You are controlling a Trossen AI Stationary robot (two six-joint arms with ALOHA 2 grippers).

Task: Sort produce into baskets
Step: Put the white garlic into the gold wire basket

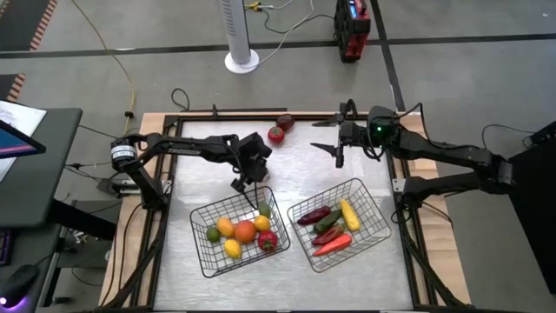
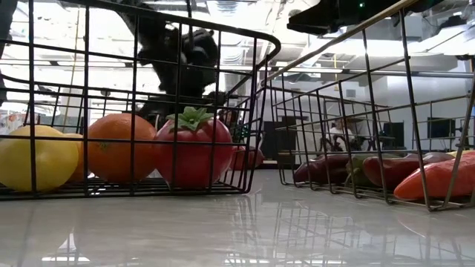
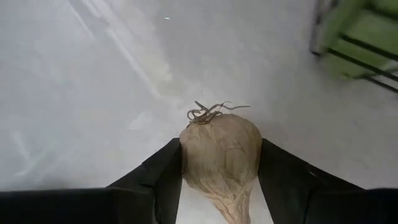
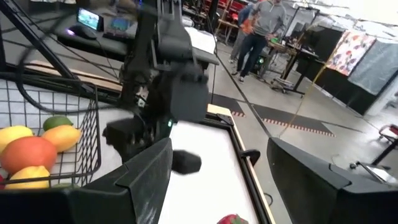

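My left gripper [image 1: 247,181] hangs just beyond the far rim of the left wire basket [image 1: 208,261] and is shut on a tan, papery bulb [image 3: 221,149]. That basket holds round produce: an orange [image 1: 244,231], lemons, a lime and a tomato [image 2: 193,148]. The right basket [image 1: 382,228] holds long produce: red, dark purple, yellow and green. Two red pieces [image 1: 275,134] lie on the table near its far edge. My right gripper [image 4: 217,180] is open and empty above the table's far right part [image 1: 332,139]. My left gripper pinches the bulb's two opposite sides [image 3: 186,155] between its two fingers [image 3: 283,177]. The fingers come from above. The bulb's root tuft [image 3: 205,112] sticks out past the fingertips, and the bulb is clear of the table.
A green piece [image 3: 364,34] shows behind the left basket's wires close to my left gripper. Bare table lies between the baskets and the far edge. A white fan base [image 1: 241,59] and a red device stand on the floor beyond. A person [image 4: 256,28] stands far back in the room.
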